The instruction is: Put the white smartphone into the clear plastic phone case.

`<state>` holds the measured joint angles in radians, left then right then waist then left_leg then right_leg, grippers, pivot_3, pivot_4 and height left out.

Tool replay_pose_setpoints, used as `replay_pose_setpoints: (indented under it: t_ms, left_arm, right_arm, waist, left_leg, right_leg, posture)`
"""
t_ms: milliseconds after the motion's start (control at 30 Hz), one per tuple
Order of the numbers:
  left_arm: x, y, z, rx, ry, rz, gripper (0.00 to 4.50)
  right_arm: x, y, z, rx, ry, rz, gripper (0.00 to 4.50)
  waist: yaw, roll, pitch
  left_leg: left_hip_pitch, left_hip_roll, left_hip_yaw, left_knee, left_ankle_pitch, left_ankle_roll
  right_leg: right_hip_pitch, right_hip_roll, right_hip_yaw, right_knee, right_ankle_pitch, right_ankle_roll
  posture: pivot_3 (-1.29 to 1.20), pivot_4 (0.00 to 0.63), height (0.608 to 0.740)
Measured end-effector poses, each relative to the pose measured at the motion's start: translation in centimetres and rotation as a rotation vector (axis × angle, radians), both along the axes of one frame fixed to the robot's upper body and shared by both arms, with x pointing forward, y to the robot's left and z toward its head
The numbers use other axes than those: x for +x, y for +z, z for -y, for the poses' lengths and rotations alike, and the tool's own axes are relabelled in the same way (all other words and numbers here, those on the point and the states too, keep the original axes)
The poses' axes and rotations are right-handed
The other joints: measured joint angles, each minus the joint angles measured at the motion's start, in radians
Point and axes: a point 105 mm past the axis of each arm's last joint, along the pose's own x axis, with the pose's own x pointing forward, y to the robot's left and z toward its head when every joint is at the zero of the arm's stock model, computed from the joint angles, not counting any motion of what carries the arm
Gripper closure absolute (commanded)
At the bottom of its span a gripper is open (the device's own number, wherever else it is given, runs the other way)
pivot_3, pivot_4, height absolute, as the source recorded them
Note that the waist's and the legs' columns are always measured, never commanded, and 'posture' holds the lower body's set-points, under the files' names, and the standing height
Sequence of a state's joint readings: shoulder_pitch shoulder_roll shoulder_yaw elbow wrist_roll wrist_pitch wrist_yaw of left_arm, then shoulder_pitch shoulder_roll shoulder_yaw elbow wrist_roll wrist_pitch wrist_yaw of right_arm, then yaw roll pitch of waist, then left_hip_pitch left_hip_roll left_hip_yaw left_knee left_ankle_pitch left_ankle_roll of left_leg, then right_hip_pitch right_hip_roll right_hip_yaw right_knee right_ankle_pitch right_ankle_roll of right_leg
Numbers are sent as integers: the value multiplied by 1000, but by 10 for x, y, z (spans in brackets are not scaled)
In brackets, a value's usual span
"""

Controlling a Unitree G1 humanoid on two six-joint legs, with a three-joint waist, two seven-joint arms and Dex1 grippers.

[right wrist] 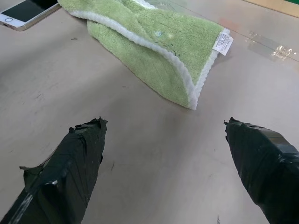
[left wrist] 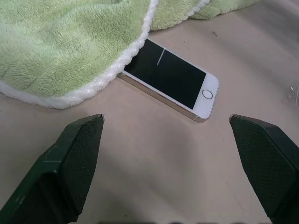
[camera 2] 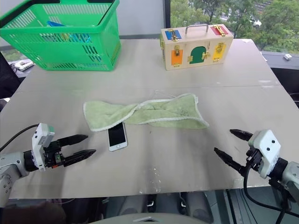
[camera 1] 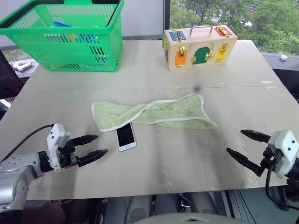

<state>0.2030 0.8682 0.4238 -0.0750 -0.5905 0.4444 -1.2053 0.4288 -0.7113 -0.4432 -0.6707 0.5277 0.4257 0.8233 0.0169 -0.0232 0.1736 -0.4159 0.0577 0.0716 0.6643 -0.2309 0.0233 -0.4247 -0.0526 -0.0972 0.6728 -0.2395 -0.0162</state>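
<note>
Presently, on the tabletop:

1. White smartphone: lies flat, screen up, home button toward the near edge. Its far end touches or slips just under the near-left hem of the towel; which of the two cannot be told.
2. Clear plastic phone case: a faint glossy outline at the far edge of the towel, near the middle. It appears partly covered by the cloth; its exact lie cannot be made out.
3. Pale green towel: rumpled and twisted, white-trimmed, stretched sideways across the centre, with a small label at one corner.
4. Left gripper: released, fingers spread apart, holding nothing. It hovers near the front-left edge, pointing toward the smartphone, which sits just beyond its fingertips and apart from them.
5. Right gripper: released, fingers spread wide, holding nothing. It hovers at the front-right, pointing inward toward the towel, well apart from it.
6. Green basket: far-left corner, upright, with blue and yellow items inside.
7. Wooden lock box: far right, with a handle, coloured doors and brass latches.
</note>
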Motion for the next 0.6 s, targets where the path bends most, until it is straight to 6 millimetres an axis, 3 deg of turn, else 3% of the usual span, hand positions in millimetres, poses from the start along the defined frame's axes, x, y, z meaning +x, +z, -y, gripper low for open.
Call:
replay_pose_setpoints:
  t_ms: [67,100,200,267,400,500,600]
  left_arm:
    - [4,2,1,-4,0,4,0]
    - [19,11,11,-17,-16,39,0]
    - [52,55,54,-19,-136,179,0]
    - [63,67,75,-5,-181,197,0]
    - [81,67,111,11,-226,144,0]
    - [108,65,137,102,-217,137,0]
    - [120,54,147,193,-217,99,0]
  right_arm:
    - [1,1,0,10,-8,3,67]
    - [5,6,-4,44,-14,30,67]
    - [6,38,-38,109,105,155,67]
    - [-1,43,-48,121,142,168,67]
    - [-4,37,-48,126,117,125,67]
    - [-12,34,-51,115,113,108,67]
    - [-19,35,-55,108,120,110,67]
  waist:
    - [0,0,0]
    - [7,0,1]
    - [26,1,1]
    - [24,1,0]
    - [21,0,0]
    - [22,0,1]
    - [19,0,0]
  left_leg:
    - [0,0,0,0,0,0]
    - [0,0,-1,1,0,0]
    - [0,0,-3,2,-1,-2]
    - [2,-1,-2,2,0,1]
    - [0,-2,0,2,-1,2]
    - [0,-2,0,2,-1,2]
    - [0,-3,0,2,-1,3]
  right_leg:
    - [0,0,0,0,0,0]
    - [0,0,-2,1,0,0]
    - [2,1,-3,1,0,0]
    - [6,1,-1,0,0,1]
    - [5,7,1,-5,2,6]
    - [5,8,2,-6,2,6]
    - [6,10,3,-6,2,6]
  posture:
    - [0,150,740]
    - [0,150,740]
    - [0,150,740]
    - [0,150,740]
    - [0,150,740]
    - [0,150,740]
    - [0,150,740]
